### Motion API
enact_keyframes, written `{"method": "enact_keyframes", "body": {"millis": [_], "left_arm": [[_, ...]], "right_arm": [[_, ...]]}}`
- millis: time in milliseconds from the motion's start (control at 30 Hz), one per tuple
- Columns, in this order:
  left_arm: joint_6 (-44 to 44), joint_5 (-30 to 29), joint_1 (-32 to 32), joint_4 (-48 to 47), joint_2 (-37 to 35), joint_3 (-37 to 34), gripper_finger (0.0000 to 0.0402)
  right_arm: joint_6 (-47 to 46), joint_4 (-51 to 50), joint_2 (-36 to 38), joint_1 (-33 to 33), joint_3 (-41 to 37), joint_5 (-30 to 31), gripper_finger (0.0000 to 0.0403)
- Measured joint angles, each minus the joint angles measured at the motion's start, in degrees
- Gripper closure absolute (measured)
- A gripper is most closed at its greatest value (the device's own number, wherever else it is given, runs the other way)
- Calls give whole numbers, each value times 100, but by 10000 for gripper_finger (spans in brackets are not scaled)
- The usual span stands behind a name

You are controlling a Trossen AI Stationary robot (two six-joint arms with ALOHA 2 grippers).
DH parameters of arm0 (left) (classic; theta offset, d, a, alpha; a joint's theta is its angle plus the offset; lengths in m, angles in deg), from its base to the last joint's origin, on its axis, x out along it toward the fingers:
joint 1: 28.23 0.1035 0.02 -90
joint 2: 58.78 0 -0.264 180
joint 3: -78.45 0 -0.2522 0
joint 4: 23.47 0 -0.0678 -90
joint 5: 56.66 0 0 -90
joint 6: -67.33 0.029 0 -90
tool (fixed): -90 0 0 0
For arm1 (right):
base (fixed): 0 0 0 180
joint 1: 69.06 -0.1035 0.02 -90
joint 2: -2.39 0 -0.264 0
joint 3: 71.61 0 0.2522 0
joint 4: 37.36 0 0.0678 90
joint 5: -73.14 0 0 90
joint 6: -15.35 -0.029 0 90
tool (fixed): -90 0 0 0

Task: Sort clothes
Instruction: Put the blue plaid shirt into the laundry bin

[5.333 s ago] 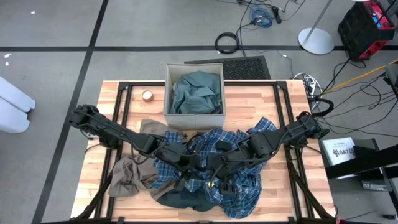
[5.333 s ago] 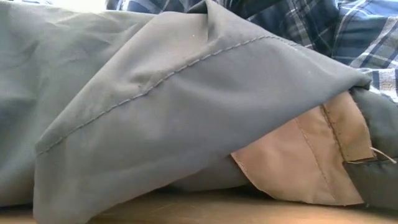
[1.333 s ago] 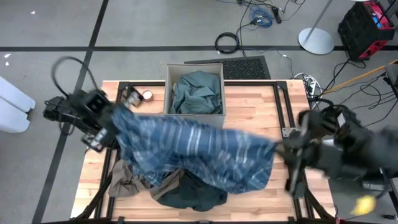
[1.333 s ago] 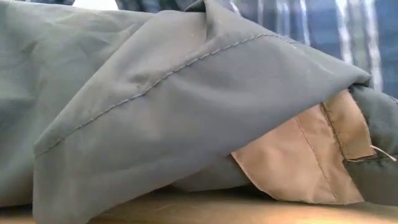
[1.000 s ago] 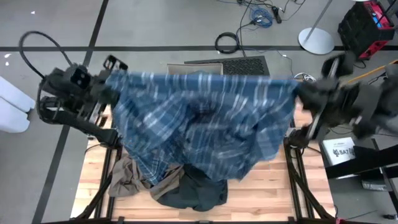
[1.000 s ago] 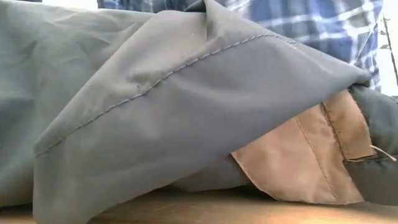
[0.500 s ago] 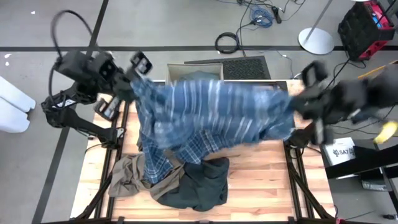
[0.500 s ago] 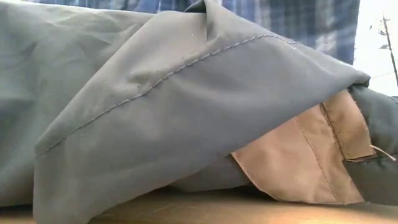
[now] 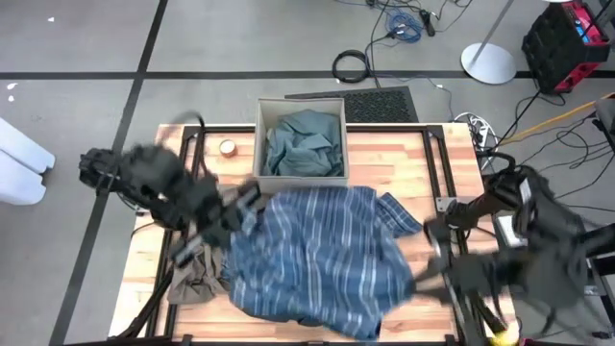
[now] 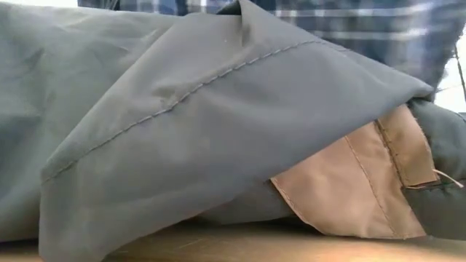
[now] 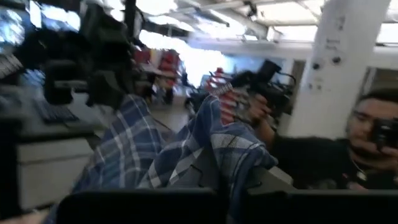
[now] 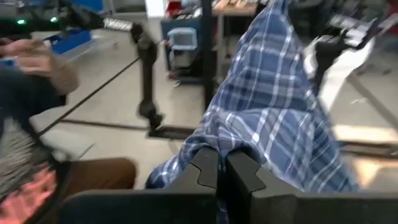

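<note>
The blue plaid shirt [image 9: 317, 255] hangs spread wide in the air over the table's middle, held between my two grippers. My left gripper [image 9: 233, 211] is shut on its left end. My right gripper [image 9: 420, 277] is shut on its right end, near the table's right edge. The tan-brown garment [image 9: 195, 274] lies at the near left, partly under the plaid shirt. The dark slate garment [image 10: 182, 131] fills the low view with a tan piece [image 10: 349, 189] under its fold; the plaid shirt hides it in the high view. The teal-grey shirt [image 9: 306, 142] lies in the beige box [image 9: 259, 144]. My left gripper pinches a bunched fold of the plaid shirt [image 11: 211, 158] between its two fingers. The cloth rises out of the fingers in several layers. My right gripper pinches a bunched fold of the plaid shirt [image 12: 231, 144] between its shut fingers [image 12: 205, 167]. The cloth spreads out beyond them.
The beige box stands at the table's far middle. A small tape roll [image 9: 228, 147] lies left of it. Black frame rails [image 9: 189, 154] run along both table sides. A person with a camera [image 11: 373, 134] shows beyond the table, and a hand [image 12: 40, 65] in the right wrist view.
Both grippers have swung the plaid shirt, stretched between them, high over the table's far side. They have then come down toward the near edge. The shirt is still held in the air, now spread over the table's middle, covering the dark slate garment.
</note>
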Motion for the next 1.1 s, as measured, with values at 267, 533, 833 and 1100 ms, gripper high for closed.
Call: {"method": "enact_keyframes", "body": {"millis": [267, 533, 833, 1100], "left_arm": [[252, -1166, -1535, 2, 607, -154, 400], [1055, -2410, -1803, -126, 907, -154, 396], [1318, -3855, -513, -1646, 719, -154, 395], [1008, -3204, 782, -2215, 727, -820, 394]], "right_arm": [[-745, 204, -906, -766, 0, 438, 403], [-954, -474, -1036, -803, 0, 1479, 403], [-3352, -3318, -478, 379, -156, 1291, 403], [-3472, -3211, 585, 1662, -1740, -203, 403]]}}
